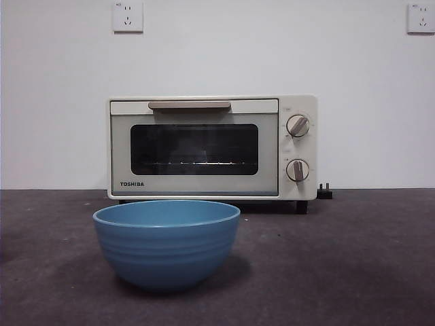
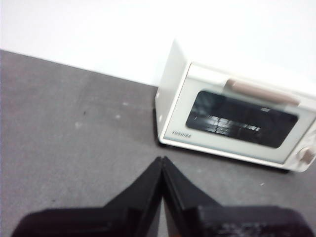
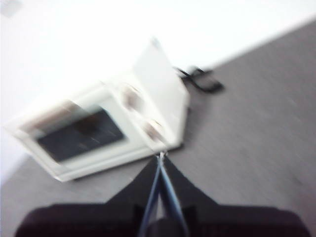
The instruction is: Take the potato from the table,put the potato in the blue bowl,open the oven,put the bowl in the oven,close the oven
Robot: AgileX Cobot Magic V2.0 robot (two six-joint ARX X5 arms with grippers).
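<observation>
The bowl (image 1: 166,243) stands upright on the tabletop (image 1: 353,265), near the front view's camera and just in front of the oven (image 1: 212,147). From this low angle its inside is hidden, so whether the potato lies in it cannot be told; no potato shows anywhere on the tabletop in any view.

The oven sits against the white wall with its door shut. Its bar handle (image 1: 189,105) runs along the top of the door, above the dark window (image 1: 194,149), and two knobs (image 1: 298,125) stand one above the other on its right-hand panel. A black plug (image 1: 325,193) lies on the tabletop beside the oven's right rear corner. Two wall sockets (image 1: 128,16) are set high on the wall.

Neither arm shows in the front view. The left hand (image 2: 162,160) hangs above bare tabletop, off the oven's left end, its jaws pressed together with nothing between them. The right hand (image 3: 160,157) hangs off the oven's knob end, near its front corner; the picture is blurred, but its jaws meet at the tips and grip nothing.
</observation>
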